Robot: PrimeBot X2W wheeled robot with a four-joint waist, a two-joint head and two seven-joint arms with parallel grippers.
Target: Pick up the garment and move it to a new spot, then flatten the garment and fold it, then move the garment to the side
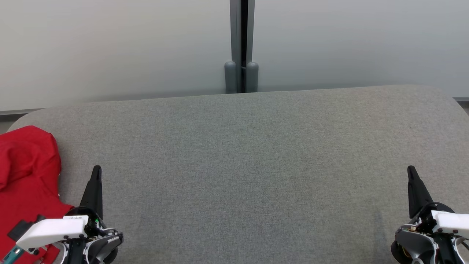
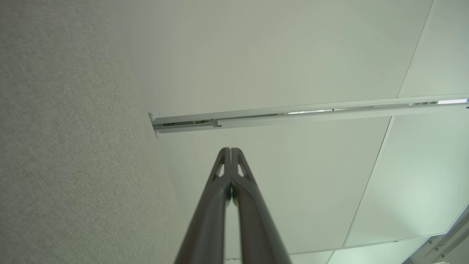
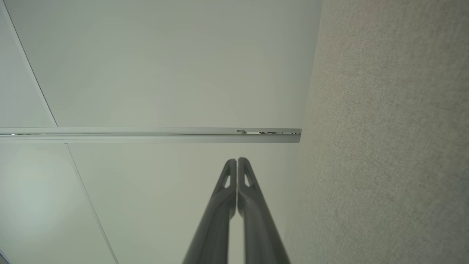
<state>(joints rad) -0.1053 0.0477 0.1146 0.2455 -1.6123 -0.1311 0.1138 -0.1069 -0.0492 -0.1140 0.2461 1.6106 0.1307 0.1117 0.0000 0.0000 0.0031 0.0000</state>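
Note:
A red garment [image 1: 25, 176] lies bunched at the left edge of the grey fabric surface [image 1: 242, 165], partly cut off by the picture's edge. My left gripper [image 1: 96, 169] hovers just to its right at the lower left, shut and empty, apart from the cloth. At the lower right my right gripper [image 1: 411, 169] is likewise shut with nothing in it. In the left wrist view the left gripper [image 2: 231, 150] has its tips pressed together. The right gripper [image 3: 237, 160] looks the same in the right wrist view.
Pale wall panels stand behind the surface, with a grey vertical post [image 1: 241, 47] at the middle of the far edge. The surface's far corners are rounded. A panel joint rail [image 2: 293, 115] crosses the left wrist view, and the same kind of rail [image 3: 146, 135] crosses the right wrist view.

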